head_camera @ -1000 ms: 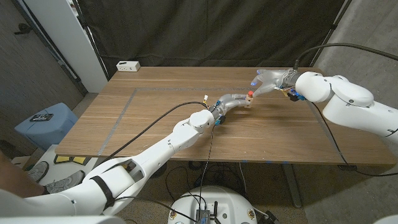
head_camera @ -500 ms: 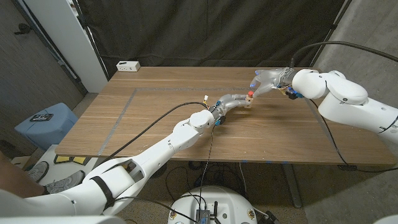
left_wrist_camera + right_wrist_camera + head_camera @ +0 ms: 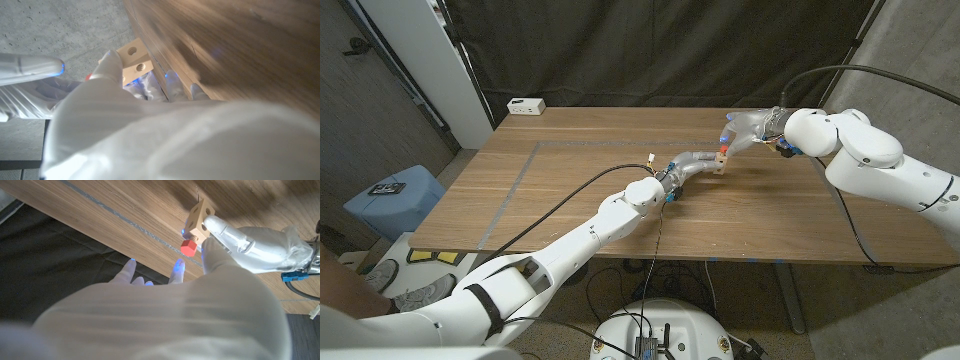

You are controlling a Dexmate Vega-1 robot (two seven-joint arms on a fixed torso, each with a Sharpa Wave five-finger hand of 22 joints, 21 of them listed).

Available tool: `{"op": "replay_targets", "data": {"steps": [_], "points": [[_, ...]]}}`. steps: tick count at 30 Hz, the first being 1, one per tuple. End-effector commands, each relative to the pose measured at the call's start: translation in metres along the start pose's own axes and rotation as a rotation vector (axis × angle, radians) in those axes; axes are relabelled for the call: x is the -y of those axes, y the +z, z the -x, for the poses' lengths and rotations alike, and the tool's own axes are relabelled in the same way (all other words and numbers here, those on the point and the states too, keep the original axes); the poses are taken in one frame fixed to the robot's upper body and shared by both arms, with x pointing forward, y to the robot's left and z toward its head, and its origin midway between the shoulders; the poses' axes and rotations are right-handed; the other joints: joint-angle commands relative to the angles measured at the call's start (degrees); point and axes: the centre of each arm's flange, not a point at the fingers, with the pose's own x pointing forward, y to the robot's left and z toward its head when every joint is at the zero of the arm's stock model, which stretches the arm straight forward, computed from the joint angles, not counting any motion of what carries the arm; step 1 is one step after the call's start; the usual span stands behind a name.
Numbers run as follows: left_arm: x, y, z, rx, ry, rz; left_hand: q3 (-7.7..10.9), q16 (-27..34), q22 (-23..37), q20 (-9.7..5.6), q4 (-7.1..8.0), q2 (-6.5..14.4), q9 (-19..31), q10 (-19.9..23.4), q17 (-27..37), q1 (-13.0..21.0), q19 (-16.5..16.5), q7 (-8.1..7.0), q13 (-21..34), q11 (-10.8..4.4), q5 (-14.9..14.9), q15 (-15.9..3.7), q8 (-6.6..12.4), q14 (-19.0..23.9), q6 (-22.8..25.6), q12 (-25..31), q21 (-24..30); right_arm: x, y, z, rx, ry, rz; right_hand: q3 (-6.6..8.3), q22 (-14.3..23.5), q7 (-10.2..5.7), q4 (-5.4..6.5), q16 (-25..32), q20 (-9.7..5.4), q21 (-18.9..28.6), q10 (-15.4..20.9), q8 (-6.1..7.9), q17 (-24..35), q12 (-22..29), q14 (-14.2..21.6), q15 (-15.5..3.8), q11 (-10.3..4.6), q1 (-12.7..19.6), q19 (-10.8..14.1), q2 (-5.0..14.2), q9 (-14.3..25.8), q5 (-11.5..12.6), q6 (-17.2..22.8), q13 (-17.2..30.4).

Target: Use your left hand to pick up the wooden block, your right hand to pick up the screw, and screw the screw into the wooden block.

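My left hand holds the small pale wooden block above the table, a little right of its middle. In the left wrist view the block shows two round holes past my fingers. The screw's red head stands on top of the block. My right hand reaches in from the right, fingertips at the red head. In the right wrist view the screw sits against the block, with my fingertips open near its head. The left hand grips the block from the other side.
A white box lies at the table's back left corner. A pale tape line runs across the left half. A black cable trails along my left arm. A blue bin stands on the floor at the left.
My right forearm and elbow have swung in toward the table while the hand stays at the screw. The red head sits slightly higher. The left arm has held still.
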Motion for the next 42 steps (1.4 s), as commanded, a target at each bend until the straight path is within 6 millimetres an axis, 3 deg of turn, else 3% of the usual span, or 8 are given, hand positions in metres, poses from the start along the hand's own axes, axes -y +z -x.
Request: {"op": "replay_targets", "data": {"steps": [1, 21, 42], "points": [[0.000, 0.000, 0.001, 0.001, 0.002, 0.001, -0.03, 0.3, 0.2, 0.45, 0.50, 0.1, 0.2, 0.2, 0.2, -0.7, 0.1, 0.02, 0.0, -0.08, 0.2, -3.13, 0.09, 0.5, -0.1, 0.3, 0.3, 0.001, 0.003, -0.004, 0.006, 0.000, 0.036, 0.69, 0.2, -0.19, 0.05, 0.4, -0.26, 0.4, -0.2, 0.46, -0.1, 0.4, -0.1, -0.49, -0.63, 0.9, 0.1, -0.11, 0.2, -0.2, 0.5, 0.2], [0.002, 0.001, -0.002, 0.022, -0.001, -0.048, -1.09, 0.4, 0.2, 0.45, 1.37, -0.1, 0.1, 0.2, 0.3, -3.3, 0.4, -0.57, 0.1, -0.06, 0.3, -3.42, -0.04, 0.9, -0.5, 0.4, 0.4, 0.011, -0.005, -0.004, -0.007, 0.006, 0.027, 1.37, 0.2, -0.37, 0.10, 0.3, -0.54, 0.4, -0.6, 0.48, -0.2, 0.2, -0.3, -1.14, -1.24, 2.9, 0.4, -0.18, 0.6, -0.3, -0.3, 0.2], [0.001, 0.002, -0.003, 0.035, 0.005, -0.070, -1.16, 0.4, 0.2, 0.23, 0.90, -0.2, 0.1, 0.2, 0.2, -3.1, 0.4, -0.82, 0.2, -0.11, 0.5, -3.58, 0.09, 0.9, -0.3, 0.5, 0.4, 0.023, -0.012, -0.005, -0.017, 0.004, 0.003, 1.37, 0.2, -0.31, 0.33, 0.2, -0.23, 0.4, -0.8, 0.72, -0.3, 0.2, -0.4, -0.98, -1.05, 3.7, 0.3, -0.86, 0.9, -0.5, -0.5, 0.2]]}}
